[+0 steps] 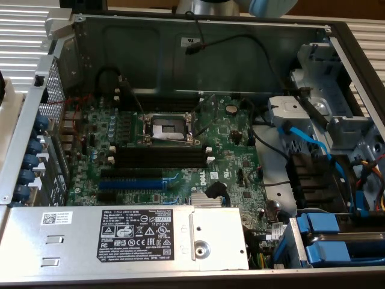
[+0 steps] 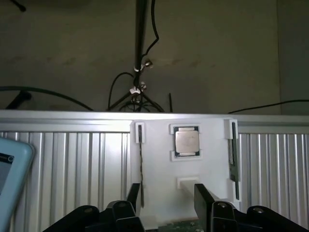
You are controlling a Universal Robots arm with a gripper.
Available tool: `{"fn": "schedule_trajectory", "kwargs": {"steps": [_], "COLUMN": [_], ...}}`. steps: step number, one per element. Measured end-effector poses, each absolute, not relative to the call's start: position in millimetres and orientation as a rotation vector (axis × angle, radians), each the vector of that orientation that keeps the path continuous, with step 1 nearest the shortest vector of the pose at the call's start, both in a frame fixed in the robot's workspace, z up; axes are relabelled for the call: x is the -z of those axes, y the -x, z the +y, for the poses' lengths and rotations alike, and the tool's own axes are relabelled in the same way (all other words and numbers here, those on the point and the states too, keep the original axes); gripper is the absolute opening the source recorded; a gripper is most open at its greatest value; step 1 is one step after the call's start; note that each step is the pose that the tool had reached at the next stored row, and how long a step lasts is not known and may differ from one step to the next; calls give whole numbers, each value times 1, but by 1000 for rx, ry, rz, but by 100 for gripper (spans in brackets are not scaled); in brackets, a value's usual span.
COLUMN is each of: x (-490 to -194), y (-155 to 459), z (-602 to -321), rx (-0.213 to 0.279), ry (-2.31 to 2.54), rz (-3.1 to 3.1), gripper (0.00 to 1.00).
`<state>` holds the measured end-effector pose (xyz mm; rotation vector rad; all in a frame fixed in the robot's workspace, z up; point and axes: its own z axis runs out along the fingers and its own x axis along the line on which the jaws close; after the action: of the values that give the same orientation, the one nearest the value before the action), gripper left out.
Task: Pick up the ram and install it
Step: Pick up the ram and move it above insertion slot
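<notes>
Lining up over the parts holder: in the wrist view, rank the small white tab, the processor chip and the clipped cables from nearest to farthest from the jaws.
1. White tab: just ahead of the gripper, facing the gap.
2. Processor chip: farther on, in the white holder.
3. Clipped cables: farthest, beyond the holder's rim.

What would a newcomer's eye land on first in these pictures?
A green motherboard lies in the open computer case, its metal-framed processor socket at the centre, beside a silver power supply. In the wrist view a square processor chip sits in a white holder just beyond the gripper, jaws apart.
</notes>
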<state>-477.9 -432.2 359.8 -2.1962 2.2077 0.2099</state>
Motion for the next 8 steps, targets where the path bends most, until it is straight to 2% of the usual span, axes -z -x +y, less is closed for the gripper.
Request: {"fn": "schedule_trajectory", "kwargs": {"steps": [8], "x": [-360], "y": [478], "z": [-432], "rx": [-210], "ry": [2196], "rz": [2208], "gripper": [56]}}
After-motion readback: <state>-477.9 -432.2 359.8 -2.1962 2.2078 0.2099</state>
